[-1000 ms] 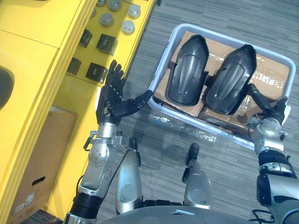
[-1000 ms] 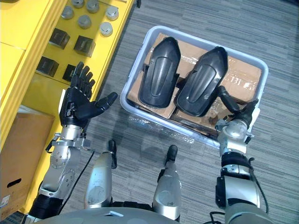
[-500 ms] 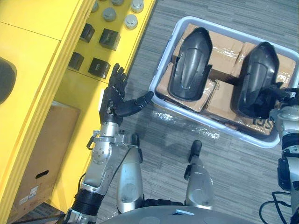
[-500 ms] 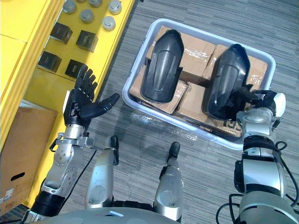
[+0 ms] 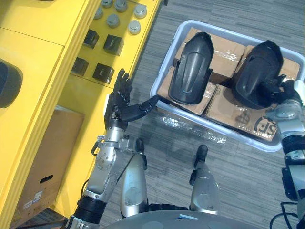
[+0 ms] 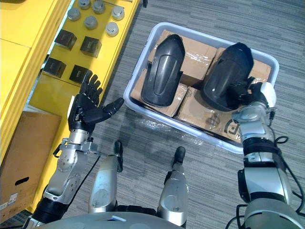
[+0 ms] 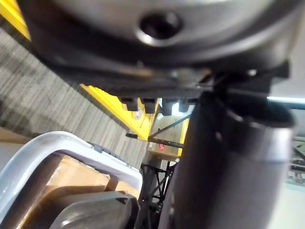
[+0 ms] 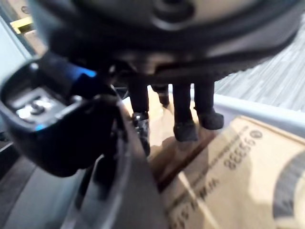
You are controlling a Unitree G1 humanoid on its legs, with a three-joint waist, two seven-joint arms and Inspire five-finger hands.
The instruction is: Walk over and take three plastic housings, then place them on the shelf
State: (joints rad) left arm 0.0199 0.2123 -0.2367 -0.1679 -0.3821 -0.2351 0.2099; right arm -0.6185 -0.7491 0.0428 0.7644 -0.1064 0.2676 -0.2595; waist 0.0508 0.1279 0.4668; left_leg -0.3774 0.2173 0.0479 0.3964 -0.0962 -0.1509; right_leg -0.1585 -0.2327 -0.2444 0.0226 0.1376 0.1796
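Two plastic housings, dark grey, glossy, long domed shells with a raised centre panel. Both sit in a pale grey bin [image 5: 166, 59] in the upper right of the frame, on top of taped cardboard boxes [image 5: 228, 102] that fill the bin.

The left housing [image 5: 192, 69] lies flat, lengthwise, narrow end toward the top of the frame. The right housing [image 5: 255, 74] is tilted, its near end raised off the boxes. The right hand [image 6: 256, 98] grips that near end, thumb on one side and fingers [image 8: 183, 126] curled down the other, tips close to the cardboard.

The left hand [image 5: 119, 102] is at centre left, holding nothing. Its fingers are straight and spread and point up the frame; the thumb sticks out toward the bin's near left corner, just short of it.

The floor is grey striped carpet [image 5: 238, 176]. A yellow shelf [image 5: 43, 43] runs down the left side, carrying black blocks [image 5: 113, 44] and silver round parts [image 5: 113, 20] near the top. A dark rounded shape [image 5: 9, 83] is cut off at the left edge; can't tell what it is. A brown carton [image 5: 43, 157] sits low under the shelf, lower left.

The shelf's edge is just beside the left hand. A strip of open carpet separates shelf and bin, and there is more open carpet below the bin.
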